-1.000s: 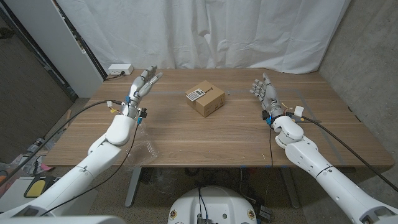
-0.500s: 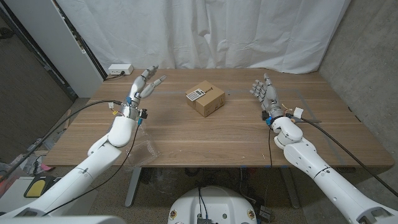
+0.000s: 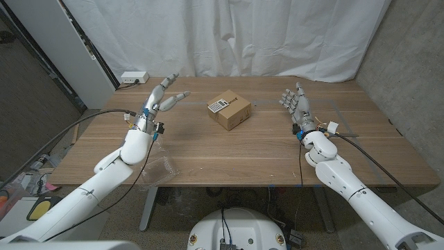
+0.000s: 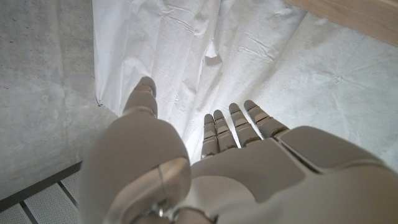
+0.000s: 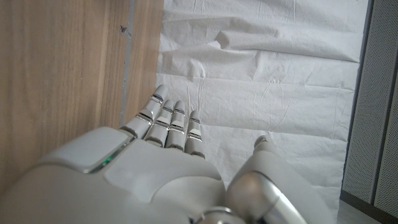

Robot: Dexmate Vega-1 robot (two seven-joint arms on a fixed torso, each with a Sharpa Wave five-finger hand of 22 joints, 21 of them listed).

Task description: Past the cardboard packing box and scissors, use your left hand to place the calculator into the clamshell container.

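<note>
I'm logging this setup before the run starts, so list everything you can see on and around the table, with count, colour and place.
Brown cardboard packing box: one, tan, middle of the table toward the far edge.
Grey pocket calculator: one, grey with dark keys, lying on top of the box's left part.
Clear plastic clamshell container: one, transparent, at the near edge of the table, by the left forearm.
White power strip: one, white, far left corner.
Wooden table: one, brown.
White cloth backdrop: one, behind the table.
Left robot hand: one, grey, raised at far left, fingers apart, empty.
Right robot hand: one, grey, far right, fingers up, empty.
</note>
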